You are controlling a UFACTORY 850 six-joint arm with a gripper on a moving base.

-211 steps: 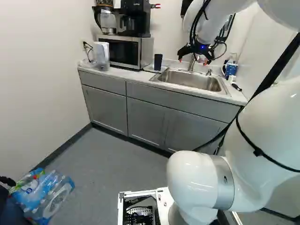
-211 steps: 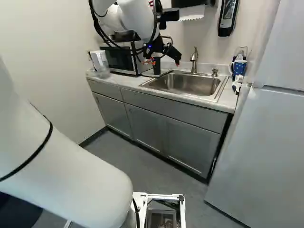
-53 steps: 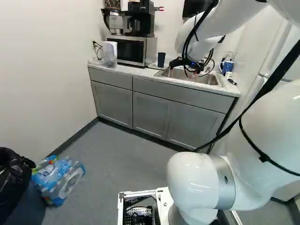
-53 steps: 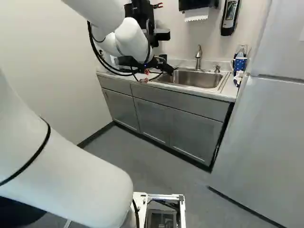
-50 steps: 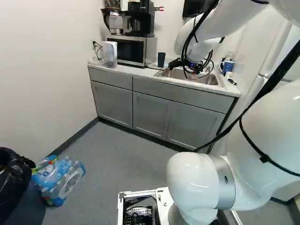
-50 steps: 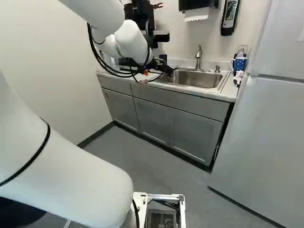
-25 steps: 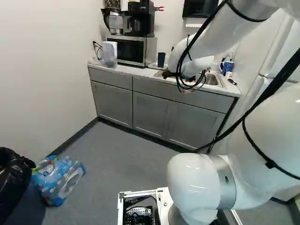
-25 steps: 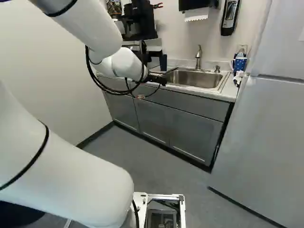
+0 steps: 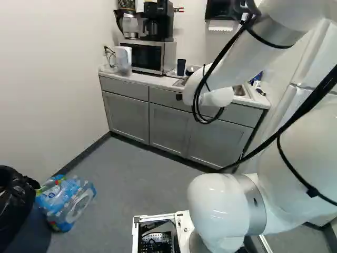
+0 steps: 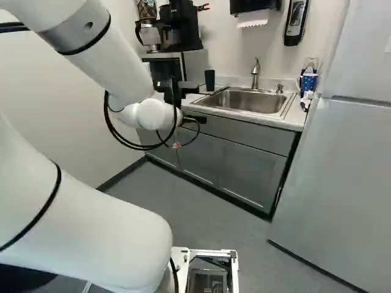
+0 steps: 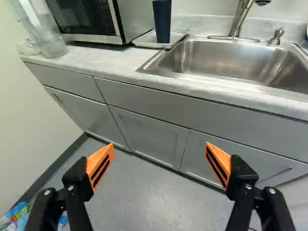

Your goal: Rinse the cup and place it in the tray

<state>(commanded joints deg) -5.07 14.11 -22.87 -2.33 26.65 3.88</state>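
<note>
My gripper [image 10: 197,119] shows as a dark part in front of the counter's cabinets, lower than the worktop, in the right base view. Seen from the wrist, the gripper [image 11: 160,161] is open, its orange pads far apart with only floor and cabinet doors beyond them. The dark blue cup [image 11: 162,21] stands on the pale tray [image 11: 149,42], between microwave and sink and well ahead of the fingers. Both base views show the same cup [image 9: 181,67] [image 10: 209,79], untouched. To the tray's right lies the steel sink [image 10: 247,101], with the faucet [image 10: 255,72] behind it.
The microwave [image 9: 142,56] carries a coffee maker [image 9: 157,21]; a clear pitcher [image 9: 124,58] stands beside it. A polka-dot mug [image 10: 308,81] is at the sink's far side, near the white fridge [image 10: 342,183]. Bottles [image 9: 66,200] and a bin [image 9: 18,211] are on the floor.
The base has moved since the earliest frames, shifting the whole scene. My arm has drawn back and down, away from the sink. The cup has stayed on the tray.
</note>
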